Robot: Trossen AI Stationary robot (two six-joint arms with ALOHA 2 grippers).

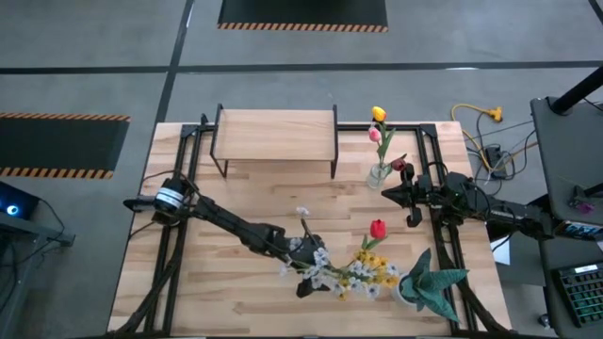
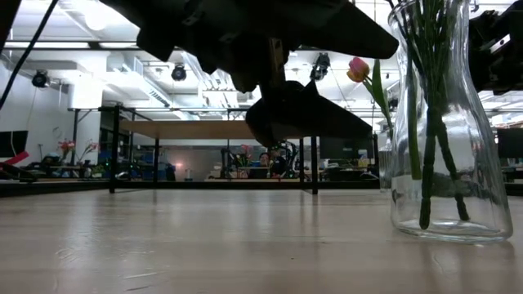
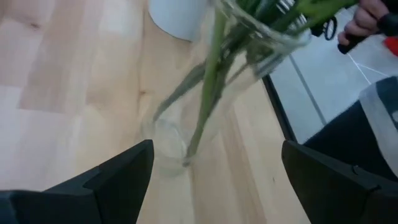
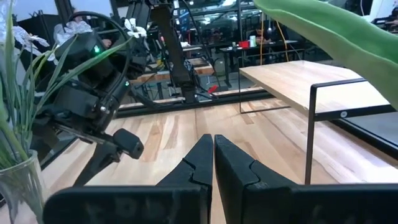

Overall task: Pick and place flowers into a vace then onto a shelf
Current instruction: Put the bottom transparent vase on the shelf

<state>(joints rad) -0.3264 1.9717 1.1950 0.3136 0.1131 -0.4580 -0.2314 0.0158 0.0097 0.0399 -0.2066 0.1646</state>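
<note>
The left gripper (image 1: pixel 303 273), jaws apart, is positioned at the flowers (image 1: pixel 353 273), lower centre. The right gripper (image 1: pixel 388 192), jaws together, is beside the vase (image 1: pixel 378 175).

Red tulip (image 1: pixel 378 228), yellow tulip (image 1: pixel 379 114), clear vase (image 1: pixel 378 175), pale wooden shelf (image 1: pixel 275 130) on black legs.

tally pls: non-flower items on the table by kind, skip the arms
Glass vases: 2
Shelf: 1
Potted plant: 1
Total: 4
</note>
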